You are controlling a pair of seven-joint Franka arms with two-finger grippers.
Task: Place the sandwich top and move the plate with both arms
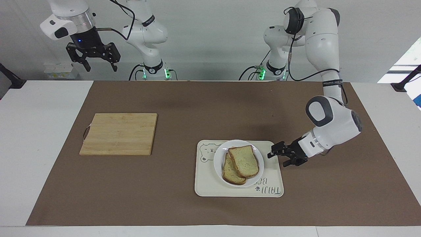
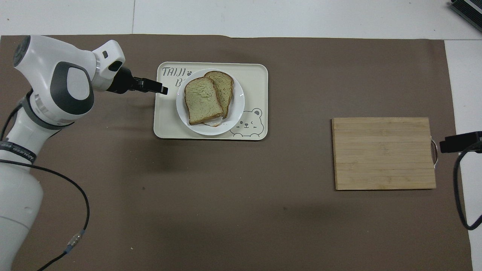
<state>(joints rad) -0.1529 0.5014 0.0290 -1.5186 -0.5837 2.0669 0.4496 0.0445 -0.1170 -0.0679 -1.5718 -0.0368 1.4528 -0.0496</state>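
The top point(image 1: 244, 161) lay on one plate point(image 1: 218, 154) atop a second slice point(image 1: 230, 172), rounded end away from the robots. The left gripper point(image 1: 279, 158) stood spread beside the plate; the right gripper point(image 1: 99, 66) waited, spread.

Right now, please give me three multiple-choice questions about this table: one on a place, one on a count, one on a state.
1. Where does the plate stand?
A. on the wooden board
B. on the cream tray
C. on the bare brown mat

2. How many bread slices lie on the plate?
A. one
B. two
C. four

3. How is the left gripper?
A. open, holding nothing, beside the plate over the tray's edge
B. shut on the plate's rim
C. raised high over the wooden board

Answers:
1 B: the bear-print tray shows all around the plate.
2 B: the sandwich top overlaps a second slice.
3 A: its fingers stand apart and clear of the plate, while the right gripper waits raised, open.
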